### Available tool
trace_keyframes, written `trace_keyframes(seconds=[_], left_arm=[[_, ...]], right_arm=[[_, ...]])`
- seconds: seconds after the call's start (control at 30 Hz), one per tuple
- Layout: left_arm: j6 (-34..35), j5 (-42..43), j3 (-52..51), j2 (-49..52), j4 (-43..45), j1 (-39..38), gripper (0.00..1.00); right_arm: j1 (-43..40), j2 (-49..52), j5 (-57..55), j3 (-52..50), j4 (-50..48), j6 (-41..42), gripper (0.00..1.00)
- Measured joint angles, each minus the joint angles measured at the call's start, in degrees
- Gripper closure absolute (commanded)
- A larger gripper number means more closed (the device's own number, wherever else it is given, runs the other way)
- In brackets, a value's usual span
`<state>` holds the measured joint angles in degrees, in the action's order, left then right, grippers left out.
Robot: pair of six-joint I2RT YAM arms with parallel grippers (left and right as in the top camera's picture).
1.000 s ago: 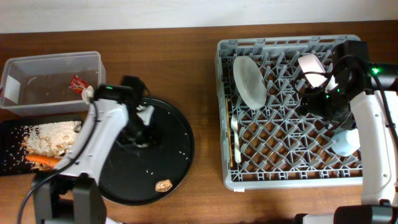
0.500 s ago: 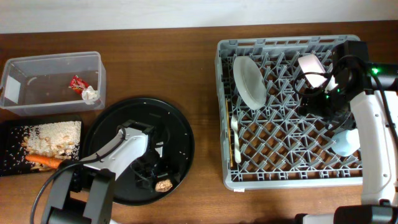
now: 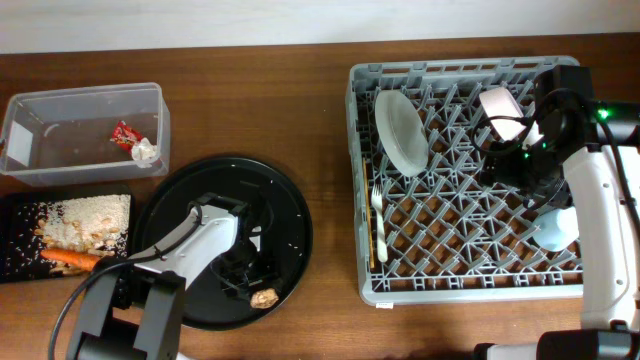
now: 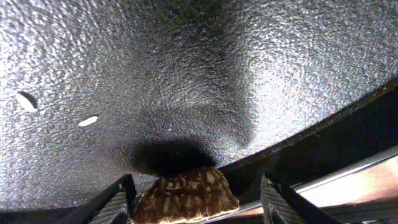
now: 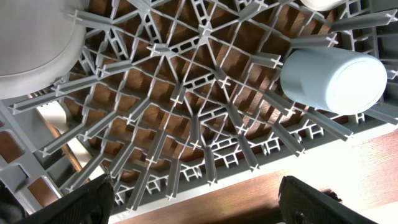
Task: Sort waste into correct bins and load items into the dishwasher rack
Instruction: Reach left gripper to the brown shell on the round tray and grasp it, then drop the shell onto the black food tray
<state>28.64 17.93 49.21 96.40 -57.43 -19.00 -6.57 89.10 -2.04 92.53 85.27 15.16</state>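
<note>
Waste sorting in hand — brown food scrap (image 4: 185, 198), lying at the rim of the round black tray (image 4: 186, 74), is straddled by the left gripper (image 4: 196, 188), jaws spread — a pinch, then carriage to the flat black bin (image 3: 14, 262), is judged needed next.

Adds up to one dishwasher rack (image 3: 455, 66), one white plate (image 3: 400, 132), one white fork (image 3: 379, 222) and two cups: light-blue cup (image 3: 558, 228), cream cup (image 3: 497, 103). Two bins: clear tub (image 3: 90, 92), flat black tray (image 3: 14, 252). One round black tray (image 3: 285, 205), red wrapper (image 3: 124, 132), paper wad (image 3: 146, 152), carrot piece (image 3: 68, 258), brown food lump (image 3: 264, 298).
</note>
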Motion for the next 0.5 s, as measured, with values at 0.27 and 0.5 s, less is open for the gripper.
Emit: trace_keyframes(seconds=[0.27,0.5], left_arm=[[0.61,-0.35,0.09,-0.02,0.33,0.00,0.85],[0.52,-1.99,3.02,0.00,1.64,3.54,0.92]], right_arm=[[0.00,0.00,0.00,0.00,0.00,-0.02,0.13],[0.00,0.00,0.02,0.00,0.00,-0.04,0.12]])
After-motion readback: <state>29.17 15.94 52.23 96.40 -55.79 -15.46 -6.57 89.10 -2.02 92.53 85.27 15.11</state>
